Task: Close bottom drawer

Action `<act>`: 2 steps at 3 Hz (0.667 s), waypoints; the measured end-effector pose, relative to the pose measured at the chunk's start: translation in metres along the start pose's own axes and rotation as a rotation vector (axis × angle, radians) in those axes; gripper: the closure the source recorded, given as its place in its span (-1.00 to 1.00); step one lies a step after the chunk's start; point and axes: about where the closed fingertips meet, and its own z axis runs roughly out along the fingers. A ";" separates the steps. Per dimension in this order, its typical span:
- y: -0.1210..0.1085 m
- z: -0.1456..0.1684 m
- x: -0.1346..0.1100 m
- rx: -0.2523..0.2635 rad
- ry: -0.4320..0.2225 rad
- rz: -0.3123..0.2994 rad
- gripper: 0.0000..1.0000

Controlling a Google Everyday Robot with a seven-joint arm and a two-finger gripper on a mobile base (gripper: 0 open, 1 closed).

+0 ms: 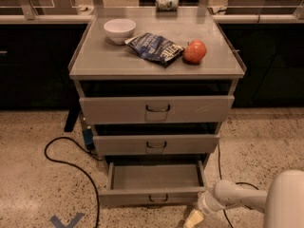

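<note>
The bottom drawer is the lowest of three grey drawers in a metal cabinet. It is pulled far out, empty inside, with a small dark loop handle at the centre of its narrow front. My gripper is low at the bottom right, on the end of a white arm. It sits just in front of the drawer's front right corner, close to the floor.
The mid drawer and top drawer stand slightly open. On the cabinet top lie a white bowl, a blue chip bag, a red apple and a can. A black cable loops over the floor at left.
</note>
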 end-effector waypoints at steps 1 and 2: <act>-0.017 0.005 -0.029 0.000 -0.035 0.005 -1.00; -0.037 0.010 -0.062 -0.021 -0.103 0.011 -1.00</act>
